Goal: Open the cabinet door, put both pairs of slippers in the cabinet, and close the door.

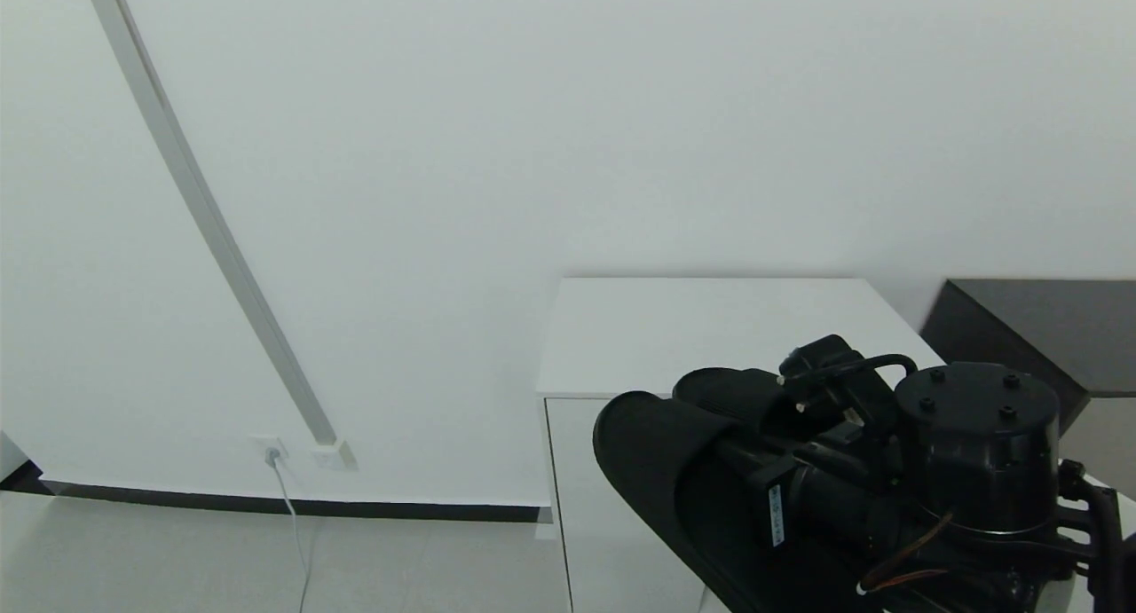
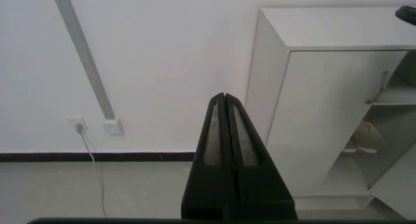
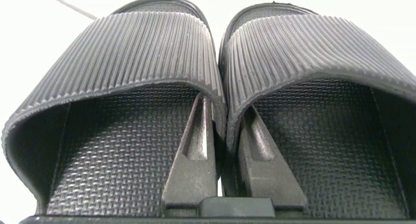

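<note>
A pair of black ribbed slippers (image 3: 149, 62) lies side by side, and my right gripper (image 3: 226, 120) is shut on their two touching inner walls, one finger inside each slipper. In the head view the black slippers (image 1: 666, 453) hang in front of the white cabinet (image 1: 710, 329), level with its top front edge. My left gripper (image 2: 224, 100) is shut with nothing in it and sits left of the cabinet (image 2: 325, 120). Past the door handle (image 2: 376, 87) the cabinet interior shows, with a light beige slipper (image 2: 365, 137) on a shelf.
A dark piece of furniture (image 1: 1038, 329) stands right of the cabinet. A grey cable duct (image 1: 204, 205) runs slanted down the white wall to a socket with a plugged-in cable (image 1: 271, 453). Pale floor spreads left of the cabinet.
</note>
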Motion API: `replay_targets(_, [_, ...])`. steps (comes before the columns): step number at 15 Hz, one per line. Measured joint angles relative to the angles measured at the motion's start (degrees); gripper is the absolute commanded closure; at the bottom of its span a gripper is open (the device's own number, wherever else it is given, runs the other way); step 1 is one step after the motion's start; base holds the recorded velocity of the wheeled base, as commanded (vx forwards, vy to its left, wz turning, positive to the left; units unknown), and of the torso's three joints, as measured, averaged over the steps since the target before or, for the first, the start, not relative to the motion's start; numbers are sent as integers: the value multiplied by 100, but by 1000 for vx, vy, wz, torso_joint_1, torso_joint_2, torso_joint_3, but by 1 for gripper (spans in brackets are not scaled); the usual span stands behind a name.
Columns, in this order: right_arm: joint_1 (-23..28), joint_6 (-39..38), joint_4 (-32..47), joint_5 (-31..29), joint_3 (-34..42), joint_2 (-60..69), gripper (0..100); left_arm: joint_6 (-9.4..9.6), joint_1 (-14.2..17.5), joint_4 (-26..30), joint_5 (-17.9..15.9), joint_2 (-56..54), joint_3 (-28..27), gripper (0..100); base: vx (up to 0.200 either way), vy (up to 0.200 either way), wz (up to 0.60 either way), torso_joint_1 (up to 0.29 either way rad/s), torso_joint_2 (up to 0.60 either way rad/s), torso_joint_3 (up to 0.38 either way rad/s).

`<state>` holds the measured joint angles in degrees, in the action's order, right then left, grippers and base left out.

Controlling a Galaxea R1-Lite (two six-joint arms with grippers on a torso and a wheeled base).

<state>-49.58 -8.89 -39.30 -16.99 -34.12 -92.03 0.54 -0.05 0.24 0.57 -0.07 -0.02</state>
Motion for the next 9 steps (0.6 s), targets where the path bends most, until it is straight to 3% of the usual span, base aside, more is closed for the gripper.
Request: replay_targets(9, [-6,-22,-9,5,13,-44,100,4,-5,2,-15,0,-7,100,0,-200,0,1,1,1])
